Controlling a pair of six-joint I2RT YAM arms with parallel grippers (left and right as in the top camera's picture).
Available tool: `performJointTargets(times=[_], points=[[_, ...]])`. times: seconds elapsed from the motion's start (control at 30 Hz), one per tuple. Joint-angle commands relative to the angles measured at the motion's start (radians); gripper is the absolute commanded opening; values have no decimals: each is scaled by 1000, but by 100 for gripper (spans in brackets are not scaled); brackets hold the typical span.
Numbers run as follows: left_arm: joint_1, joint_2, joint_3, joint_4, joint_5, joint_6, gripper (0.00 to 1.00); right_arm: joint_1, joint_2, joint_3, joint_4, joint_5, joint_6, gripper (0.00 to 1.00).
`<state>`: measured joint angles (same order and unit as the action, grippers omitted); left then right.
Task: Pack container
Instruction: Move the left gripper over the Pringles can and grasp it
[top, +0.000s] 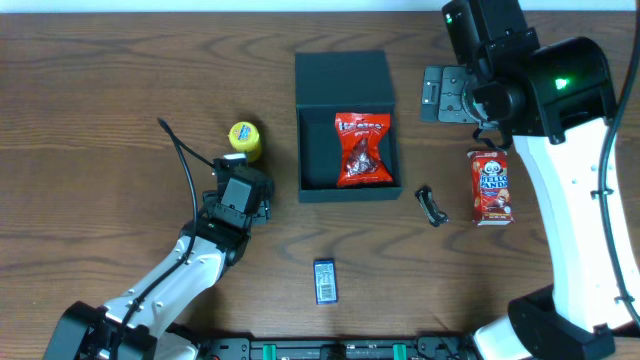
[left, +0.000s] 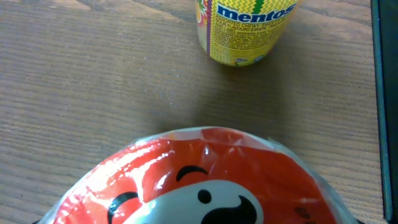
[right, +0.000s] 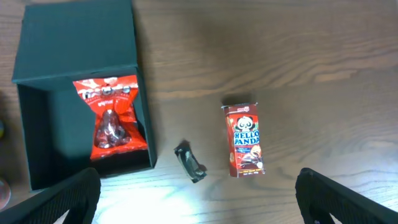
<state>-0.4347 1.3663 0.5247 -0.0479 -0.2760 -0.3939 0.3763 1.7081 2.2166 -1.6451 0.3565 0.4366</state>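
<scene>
The dark teal container (top: 312, 150) stands open at the table's centre, its lid (top: 340, 76) folded back. A red snack pack (top: 362, 150) lies inside it. The container (right: 56, 134) and the pack (right: 112, 118) also show in the right wrist view. My left gripper (top: 240, 192) is left of the container. A glossy red snack pack with a moustached face (left: 205, 180) fills its jaws and hides the fingers. My right gripper (top: 445, 93) hangs high beside the lid, its fingers wide apart (right: 199, 186) and empty.
A yellow Mentos can (top: 245, 140) stands just beyond the left gripper, also in the left wrist view (left: 245, 28). A red Hello Panda box (top: 490, 185) and a small black object (top: 431, 205) lie right of the container. A blue pack (top: 325, 281) lies near the front edge.
</scene>
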Motion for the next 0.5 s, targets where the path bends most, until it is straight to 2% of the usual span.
performJointTargets(times=[0.0,0.47], points=[[4,6,-6,0,6,-3,71,-5,-2,1,0,22,13,99],[4,6,-6,-1,15,-3,61,-5,-2,1,-2,22,12,99]])
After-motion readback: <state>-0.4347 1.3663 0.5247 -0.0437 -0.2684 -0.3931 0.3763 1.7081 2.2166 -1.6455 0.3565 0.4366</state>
